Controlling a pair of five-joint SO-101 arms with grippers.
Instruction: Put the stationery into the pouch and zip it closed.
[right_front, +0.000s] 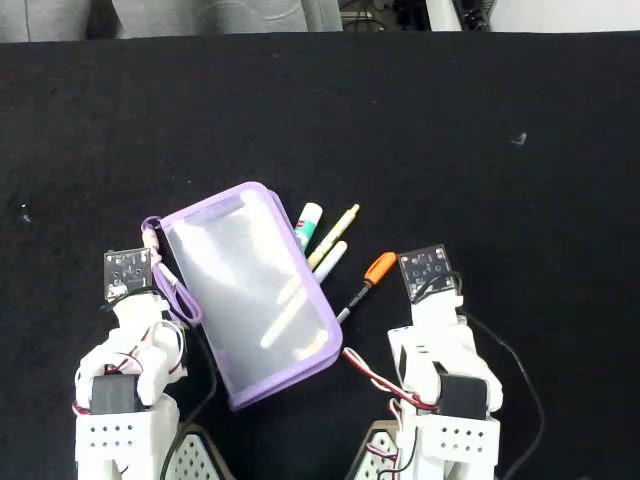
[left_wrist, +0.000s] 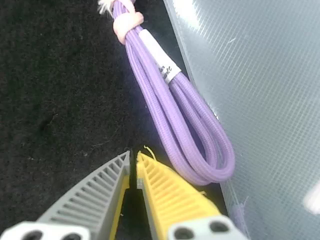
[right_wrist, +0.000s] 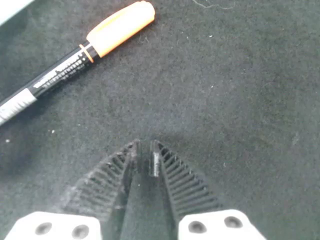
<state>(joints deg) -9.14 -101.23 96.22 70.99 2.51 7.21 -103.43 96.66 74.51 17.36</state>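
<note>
Our left gripper (left_wrist: 132, 160) sits just beside the pouch's purple strap (left_wrist: 185, 110), fingers (left_wrist: 165, 195) clenched on nothing. The right gripper (right_wrist: 145, 147) is likewise clenched and empty, near the orange-capped pen (right_wrist: 75, 55). The pouch (right_front: 250, 290) lies on the desk (right_front: 500, 150) between the arms, with pens (right_front: 338, 225) jutting out. We judge the loose pen could roll away if nudged, and the jutting pens could jam the zip. The print on the strap label and pen barrel is too small to read.

Black table (right_front: 500, 120): purple pouch (right_front: 250, 290) (clear face), orange-capped pen (right_front: 363, 289) just beside it.
</note>
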